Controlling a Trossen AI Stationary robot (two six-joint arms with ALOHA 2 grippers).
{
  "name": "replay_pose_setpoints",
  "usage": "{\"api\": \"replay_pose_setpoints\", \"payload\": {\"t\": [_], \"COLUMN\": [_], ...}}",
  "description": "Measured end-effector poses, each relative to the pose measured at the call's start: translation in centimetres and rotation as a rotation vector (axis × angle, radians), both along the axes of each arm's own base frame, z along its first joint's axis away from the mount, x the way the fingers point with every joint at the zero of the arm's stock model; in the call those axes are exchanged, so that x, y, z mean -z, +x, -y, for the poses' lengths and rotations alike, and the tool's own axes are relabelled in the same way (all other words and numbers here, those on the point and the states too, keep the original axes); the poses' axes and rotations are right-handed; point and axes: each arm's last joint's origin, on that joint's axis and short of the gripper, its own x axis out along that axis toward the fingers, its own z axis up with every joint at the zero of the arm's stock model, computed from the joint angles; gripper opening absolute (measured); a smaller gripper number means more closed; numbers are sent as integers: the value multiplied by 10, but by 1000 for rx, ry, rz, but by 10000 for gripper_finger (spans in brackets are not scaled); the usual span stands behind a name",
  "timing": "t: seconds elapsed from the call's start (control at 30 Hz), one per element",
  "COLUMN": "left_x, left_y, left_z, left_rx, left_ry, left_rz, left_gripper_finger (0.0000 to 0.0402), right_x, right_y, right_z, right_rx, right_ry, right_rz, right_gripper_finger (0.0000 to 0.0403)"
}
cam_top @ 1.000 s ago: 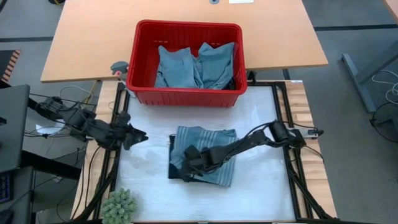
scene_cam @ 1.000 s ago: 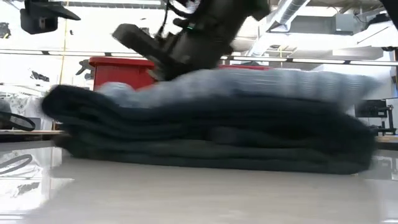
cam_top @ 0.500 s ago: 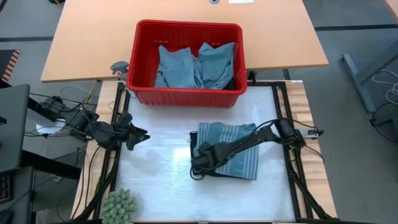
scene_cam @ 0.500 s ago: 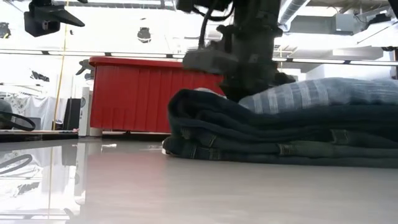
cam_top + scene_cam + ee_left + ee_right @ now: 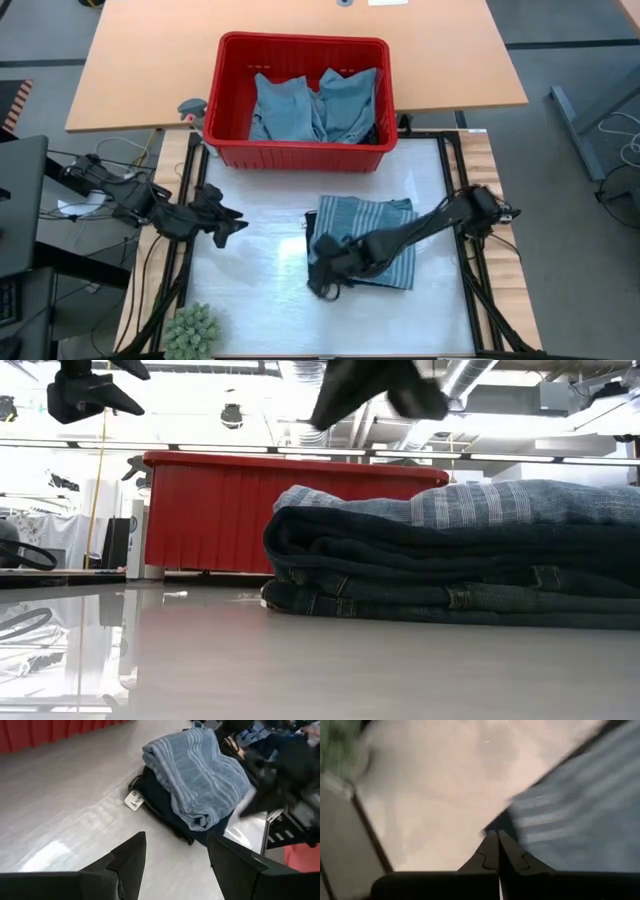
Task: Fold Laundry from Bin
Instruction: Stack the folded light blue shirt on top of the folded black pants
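Observation:
A folded stack of laundry (image 5: 365, 255), grey-blue striped cloth on top of dark cloth, lies flat on the white table right of centre; it also shows in the low view (image 5: 450, 560) and the left wrist view (image 5: 195, 775). My right gripper (image 5: 325, 280) is shut and hovers above the stack's near left corner, clear of it (image 5: 370, 390) (image 5: 497, 842). My left gripper (image 5: 232, 222) stands open at the table's left side, with nothing between its fingers (image 5: 175, 860). The red bin (image 5: 300, 40) stands at the far edge with light blue laundry (image 5: 315, 105) inside.
A small green plant (image 5: 190, 330) sits at the table's near left corner. Dark frame rails (image 5: 470, 290) run along the table's left and right sides. A wooden table (image 5: 140, 70) lies beyond the bin. Bare white tabletop (image 5: 255, 290) lies between the two grippers.
My right gripper, shut and resting on the folded stack, slid the stack toward the table's right edge. It then rose clear of the stack, which stays folded and flat. My left gripper edged a little toward the table's right.

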Motion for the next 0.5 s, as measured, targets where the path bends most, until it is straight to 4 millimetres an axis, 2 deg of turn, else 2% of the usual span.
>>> {"api": "replay_pose_setpoints", "payload": {"t": [0.1,0.23,0.4,0.5], "left_x": [3,5,8,9], "left_y": [4,7,11,13], "left_z": [2,4,5,6], "left_rx": [1,0,-1,-1], "left_ry": [10,19,30,33], "left_rz": [-23,-39,-59,-67], "left_gripper_finger": [199,199,199,199], "right_x": [18,26,57,62], "right_y": [7,8,0,-9], "right_z": [-21,-37,-38,-34], "right_rx": [-112,-276,-272,-233], "right_ry": [-10,-9,-57,-86], "right_rz": [-68,-183,-442,-554], "right_gripper_finger": [16,16,16,16]}}
